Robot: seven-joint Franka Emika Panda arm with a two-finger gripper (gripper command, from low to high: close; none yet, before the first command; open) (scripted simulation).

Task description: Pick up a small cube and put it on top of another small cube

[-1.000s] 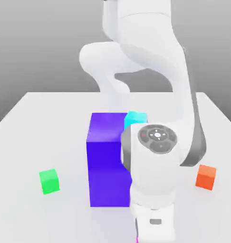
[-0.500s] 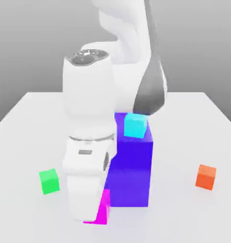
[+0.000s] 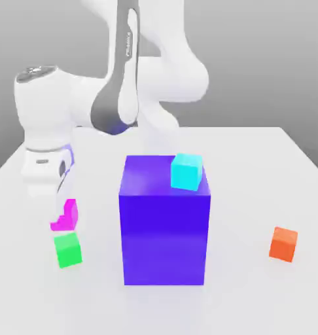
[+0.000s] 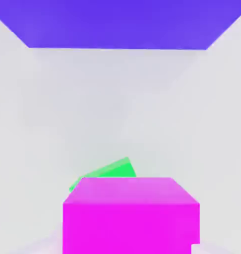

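Between the fingers of the claw (image 3: pixel 62 216) sits the magenta cube (image 3: pixel 70 214).

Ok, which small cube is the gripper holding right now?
The magenta cube, held in the gripper above the green one; the green, cyan and orange cubes are not gripped.

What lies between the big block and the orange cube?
Nothing: in the exterior view only bare table shows between the big blue-purple block and the orange cube.
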